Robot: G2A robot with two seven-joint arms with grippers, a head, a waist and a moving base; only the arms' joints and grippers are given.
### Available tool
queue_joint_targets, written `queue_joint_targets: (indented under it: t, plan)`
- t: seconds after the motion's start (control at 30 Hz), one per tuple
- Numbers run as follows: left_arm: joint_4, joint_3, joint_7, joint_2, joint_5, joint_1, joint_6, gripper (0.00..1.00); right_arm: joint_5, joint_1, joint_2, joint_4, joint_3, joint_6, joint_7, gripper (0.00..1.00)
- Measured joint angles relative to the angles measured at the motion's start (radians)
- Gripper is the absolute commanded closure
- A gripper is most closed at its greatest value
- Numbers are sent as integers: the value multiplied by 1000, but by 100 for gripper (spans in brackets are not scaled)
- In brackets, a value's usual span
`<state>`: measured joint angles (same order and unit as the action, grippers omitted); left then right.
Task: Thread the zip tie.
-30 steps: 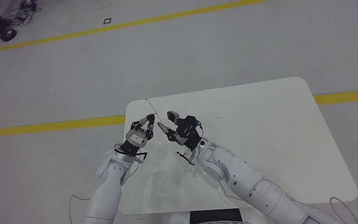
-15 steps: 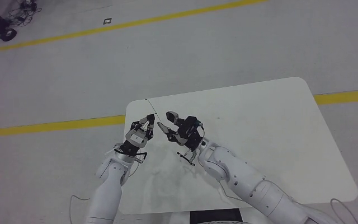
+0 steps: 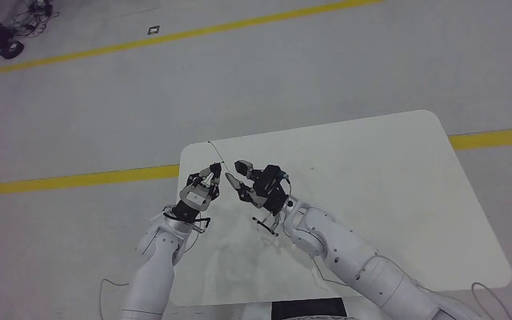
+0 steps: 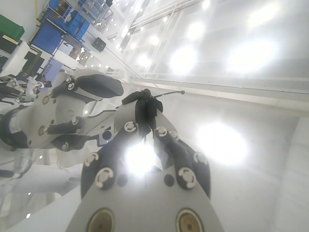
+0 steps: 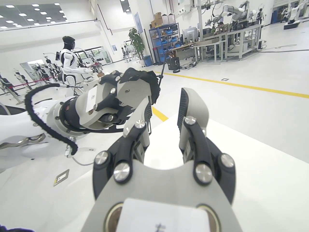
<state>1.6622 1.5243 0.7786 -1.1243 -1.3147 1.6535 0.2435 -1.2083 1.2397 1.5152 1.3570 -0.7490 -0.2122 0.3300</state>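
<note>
A thin black zip tie (image 3: 212,152) sticks up from my left gripper (image 3: 213,170), which is shut on its lower part above the table's far-left corner. In the left wrist view the tie (image 4: 169,94) is bunched between the closed fingers, and its tail pokes out past them. My right gripper (image 3: 234,176) hovers just beside the left one, open and holding nothing. In the right wrist view its own fingers (image 5: 190,107) are spread apart, the left gripper (image 5: 142,85) sits close ahead of them, and the tie (image 5: 164,56) rises from it.
The white table (image 3: 384,176) lies under and to the right of both arms. A yellow floor line (image 3: 80,180) runs past its left side. Workbenches and shelves (image 5: 217,39) stand far off in the room.
My right gripper has stayed in place, its fingers starting to close. The left gripper and the tie have stayed put.
</note>
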Motion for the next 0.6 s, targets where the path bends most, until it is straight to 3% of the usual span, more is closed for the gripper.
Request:
queue_joint_targets:
  t: [0.23, 0.37, 0.6]
  plan:
    - [0, 0, 0, 0, 0, 0, 0, 100, -7, -3, 3, -4, -3, -8, 6, 88]
    - [0, 0, 0, 0, 0, 0, 0, 100, -13, -6, 5, -10, -4, -12, 3, 100]
    - [0, 0, 0, 0, 0, 0, 0, 100, -28, 2, 7, -18, -5, -3, 9, 100]
